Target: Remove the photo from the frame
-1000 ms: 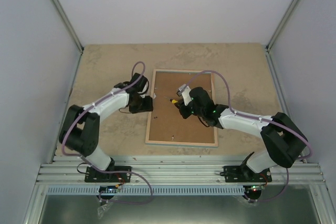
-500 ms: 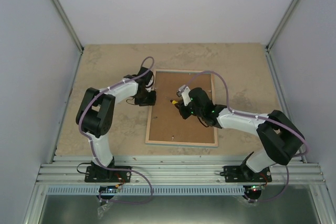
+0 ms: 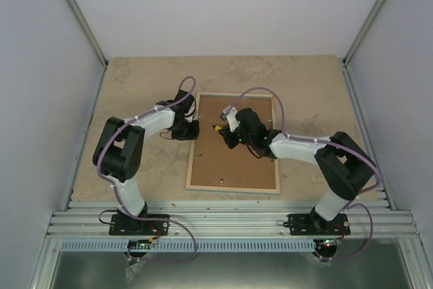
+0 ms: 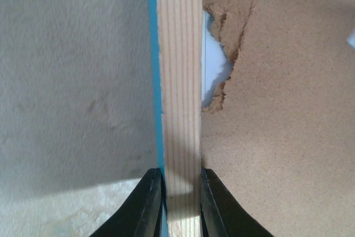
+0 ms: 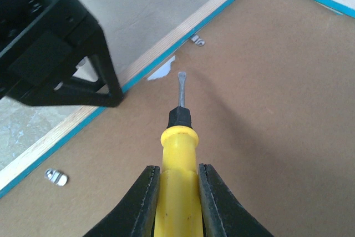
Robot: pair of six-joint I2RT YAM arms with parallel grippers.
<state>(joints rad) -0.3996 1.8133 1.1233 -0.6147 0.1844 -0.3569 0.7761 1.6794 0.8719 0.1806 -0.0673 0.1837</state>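
Observation:
The frame (image 3: 233, 160) lies face down on the table, brown backing board up, edged in pale wood with a thin turquoise rim. My left gripper (image 3: 192, 129) is shut on the pale wood of the frame's left edge (image 4: 178, 81), one finger on each side. My right gripper (image 3: 229, 133) is shut on a yellow-handled screwdriver (image 5: 176, 154). Its blade tip (image 5: 181, 76) points at a torn gap in the board (image 4: 215, 67) beside the left edge, where something white shows. The photo is hidden under the board.
Small metal clips (image 5: 198, 39) (image 5: 56, 177) sit along the frame's inner edge. The left gripper's black body (image 5: 61, 54) is close to the screwdriver tip. Grey walls stand on three sides of the beige table (image 3: 135, 79).
My left arm has folded in and its gripper has come onto the frame's left edge. My right gripper has carried the screwdriver left and farther back, towards that edge.

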